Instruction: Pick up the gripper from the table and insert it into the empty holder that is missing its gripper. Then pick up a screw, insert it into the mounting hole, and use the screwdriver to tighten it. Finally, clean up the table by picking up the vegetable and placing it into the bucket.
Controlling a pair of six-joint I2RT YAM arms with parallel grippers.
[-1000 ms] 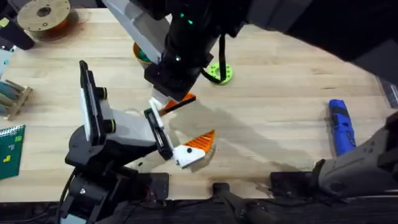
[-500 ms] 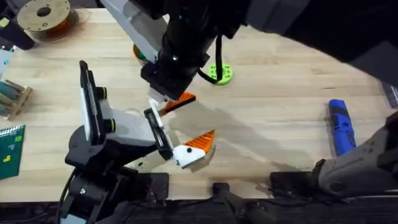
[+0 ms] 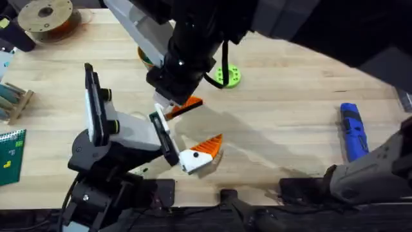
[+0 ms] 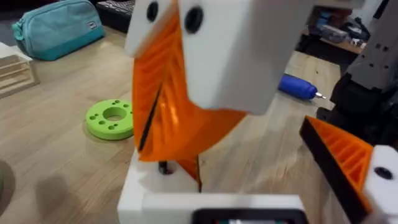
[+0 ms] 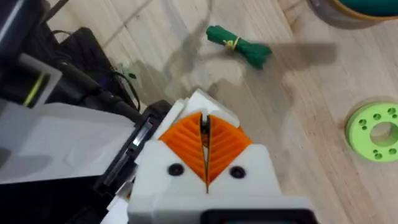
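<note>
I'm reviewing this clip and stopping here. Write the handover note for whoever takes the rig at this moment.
Right gripper: reaches across the middle, pads shut on what looks like the screw, and holds it at the holder.
Left gripper: open, with two orange-wedged fingers. The holder is one of them.
The screwdriver lies on the table to the right, untouched.
The vegetable lies on the table and is not in the bucket.
Done: wedge picked up and put in the holder.
Left: insert and tighten the screw, put the vegetable in the bucket.
</note>
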